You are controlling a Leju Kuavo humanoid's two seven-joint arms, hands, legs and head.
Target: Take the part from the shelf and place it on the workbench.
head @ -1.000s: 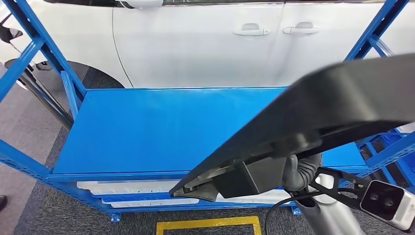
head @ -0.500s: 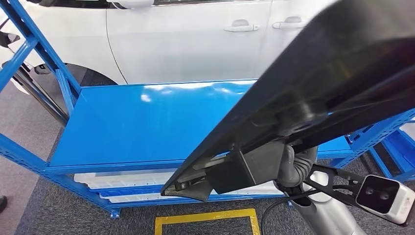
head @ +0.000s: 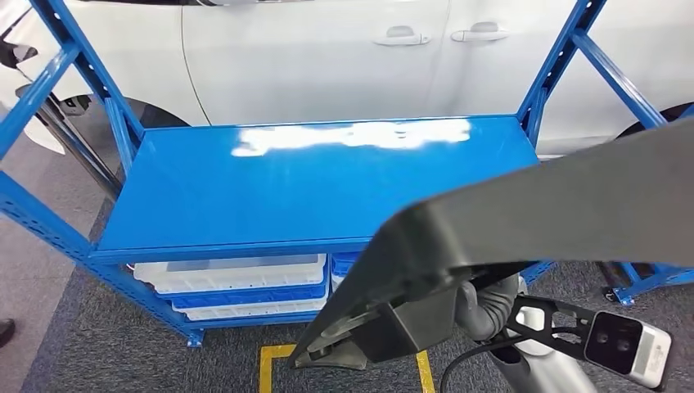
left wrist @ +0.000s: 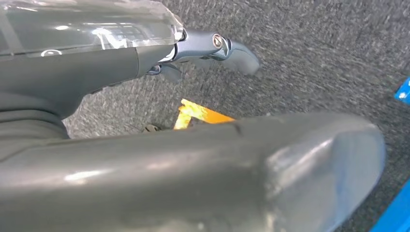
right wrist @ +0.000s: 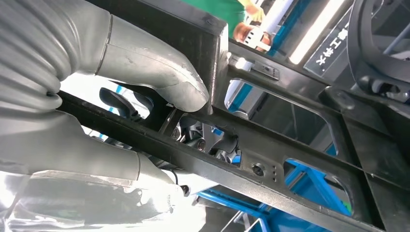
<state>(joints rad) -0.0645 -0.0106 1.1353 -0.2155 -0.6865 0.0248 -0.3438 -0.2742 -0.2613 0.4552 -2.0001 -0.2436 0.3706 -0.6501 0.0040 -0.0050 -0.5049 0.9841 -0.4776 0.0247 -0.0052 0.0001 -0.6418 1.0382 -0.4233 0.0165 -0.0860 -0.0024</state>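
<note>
The part [head: 565, 213] is a long black plastic panel with a ribbed frame on its underside. It hangs in the air in front of the blue shelf [head: 311, 184], slanting from low centre up to the right edge. My right hand [head: 484, 304] grips it from below near its lower end. In the right wrist view the grey thumb [right wrist: 159, 72] presses on a bar of the part [right wrist: 270, 145], with the dark fingers wrapped behind the bar. My left hand [left wrist: 169, 169] hangs over the grey carpet, its fingers [left wrist: 227, 48] apart from the thumb, holding nothing.
The shelf's top board is bare, and white trays [head: 237, 274] lie on blue ones on its lower level. A white car [head: 327, 57] stands close behind. Blue uprights [head: 565, 65] rise at the shelf's corners. A yellow floor marking [head: 274, 360] lies below the part's low end.
The whole picture has shifted, so the camera moved. The part now appears lower and flatter in the picture, uncovering the shelf's right upright.
</note>
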